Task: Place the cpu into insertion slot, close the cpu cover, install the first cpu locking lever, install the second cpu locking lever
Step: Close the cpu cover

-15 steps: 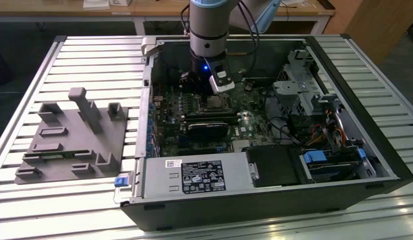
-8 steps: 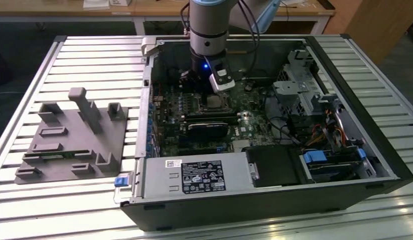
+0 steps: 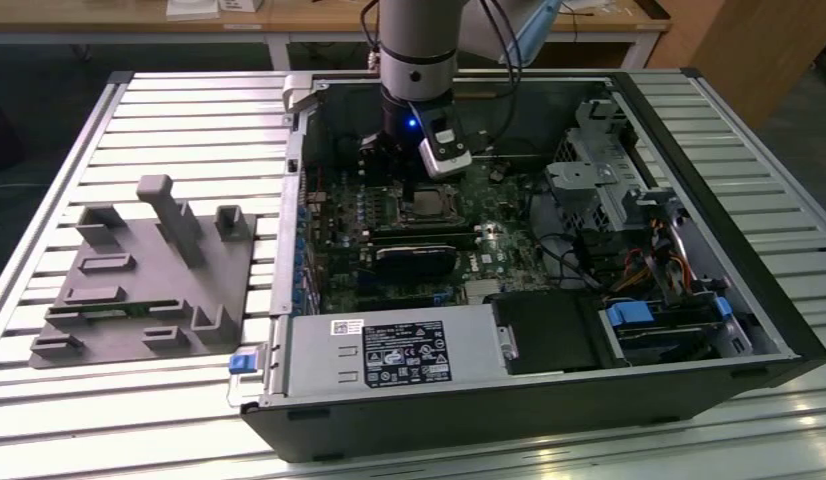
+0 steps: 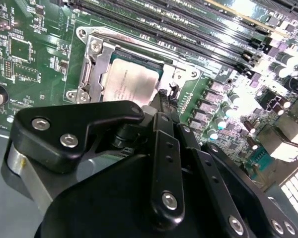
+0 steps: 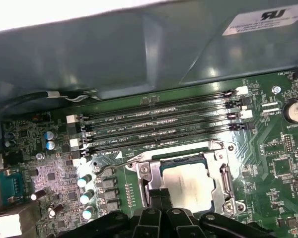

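The cpu (image 4: 133, 81) lies flat in the insertion slot (image 5: 150, 171) on the green board, its dull silver top showing (image 5: 191, 182). The cpu cover (image 4: 96, 58) is down around it as a silvery frame (image 5: 222, 171). A thin wire locking lever (image 5: 105, 169) sticks out from the socket's corner, and another wire (image 4: 139, 45) runs along the socket's side by the memory slots. My gripper (image 4: 164, 105) has its black fingers together at the socket's edge, holding nothing, with its tip (image 5: 156, 196) just beside the chip. In the exterior view the gripper (image 3: 416, 180) hangs over the socket (image 3: 427, 206).
The open computer case (image 3: 773, 330) lies on a slatted metal table. Long black memory slots (image 5: 159, 126) run beside the socket. A black card (image 3: 416, 262), a power supply (image 3: 386, 355) and drive bays (image 3: 653, 325) fill the case. A grey fixture (image 3: 146, 275) sits at the exterior view's left.
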